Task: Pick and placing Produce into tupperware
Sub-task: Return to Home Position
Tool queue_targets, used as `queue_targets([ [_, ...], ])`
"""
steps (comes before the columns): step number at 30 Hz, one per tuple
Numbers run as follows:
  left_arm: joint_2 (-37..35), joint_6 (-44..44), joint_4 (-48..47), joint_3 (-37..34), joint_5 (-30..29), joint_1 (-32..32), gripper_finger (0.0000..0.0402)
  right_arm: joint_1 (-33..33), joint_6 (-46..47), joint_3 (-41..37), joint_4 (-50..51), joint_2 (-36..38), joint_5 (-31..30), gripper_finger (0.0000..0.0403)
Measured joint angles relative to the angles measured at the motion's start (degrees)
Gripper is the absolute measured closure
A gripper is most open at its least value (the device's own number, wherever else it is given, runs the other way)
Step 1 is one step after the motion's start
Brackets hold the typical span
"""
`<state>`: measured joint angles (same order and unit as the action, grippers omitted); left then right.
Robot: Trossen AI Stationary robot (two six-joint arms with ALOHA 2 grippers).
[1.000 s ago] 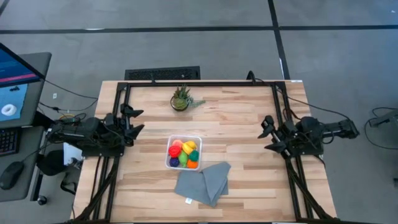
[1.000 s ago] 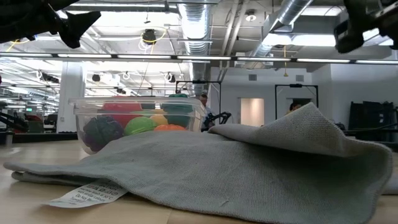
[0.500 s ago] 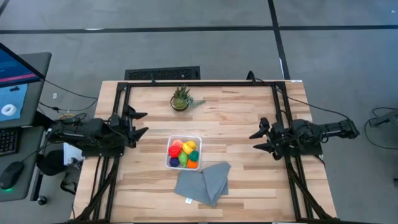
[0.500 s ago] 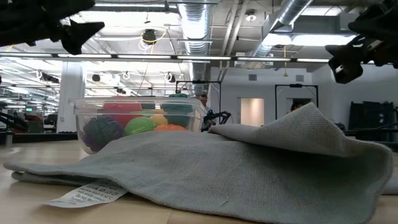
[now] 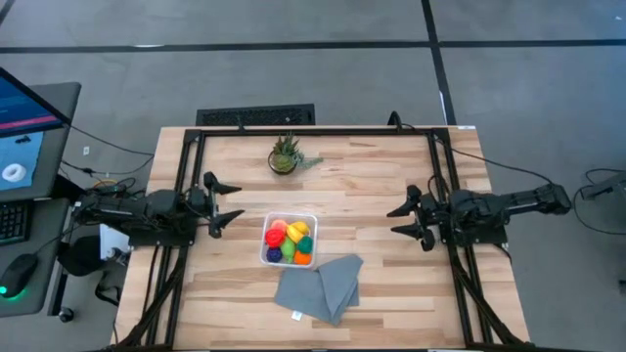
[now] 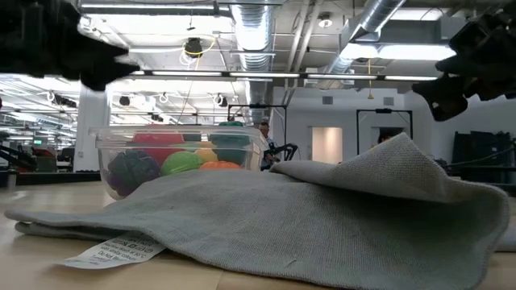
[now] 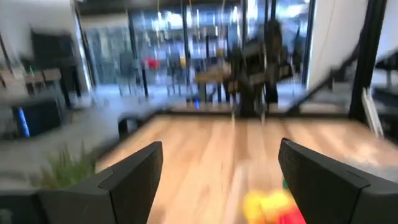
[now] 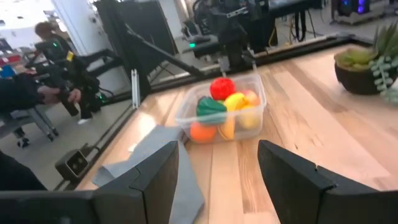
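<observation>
Tupperware (image 5: pixel 290 214) one; left tool (image 5: pixel 239 199), right tool (image 5: pixel 392 222) both spread

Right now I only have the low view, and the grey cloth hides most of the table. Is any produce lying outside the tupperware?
Observer: No. The high view shows all the produce inside the tupperware, and none loose on the table.
Operator: Where are the arms?
Observer: The left end effector is to the left of the tupperware and the right end effector is to its right. Both are open and hold nothing.
Operator: Anything else I'm missing?
Observer: A potted plant stands beyond the tupperware, near the table's far edge.
</observation>
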<state>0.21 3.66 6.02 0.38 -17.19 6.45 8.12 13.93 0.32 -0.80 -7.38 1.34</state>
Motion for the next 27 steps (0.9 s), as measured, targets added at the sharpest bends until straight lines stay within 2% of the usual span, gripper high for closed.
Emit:
queue_targets([
  [4, 1.17, -5.46, -3.14, 0.55, 1.4, 0.01, 0.0093, 0.0, 0.16, -0.01, -0.04, -2.16, 0.0, 0.0158],
  [7, 1.31, -6.18, -3.48, 0.59, 1.51, 0.01, 0.0093, 0.0, 0.16, -0.02, -0.02, -3.26, 0.0, 0.0158],
  [11, 1.56, -1.72, -3.84, 0.66, 2.76, 0.01, 0.0093, 0.0, 0.14, -0.02, -0.02, -4.86, 0.03, 0.0158],
  [19, 1.55, 6.67, -6.09, 0.79, 16.0, 0.01, 0.0093, 0.11, 2.91, -0.02, 0.0, -5.93, 0.07, 0.0158],
  [23, 1.55, 6.76, -6.21, 0.79, 16.7, 0.01, 0.0093, 0.11, 3.92, -0.02, 0.0, -5.91, 0.1, 0.0158],
  [27, 1.55, 6.73, -6.21, 0.79, 16.5, -0.01, 0.0093, 1.05, -2.76, -0.02, -0.46, -5.92, 3.26, 0.0158],
])
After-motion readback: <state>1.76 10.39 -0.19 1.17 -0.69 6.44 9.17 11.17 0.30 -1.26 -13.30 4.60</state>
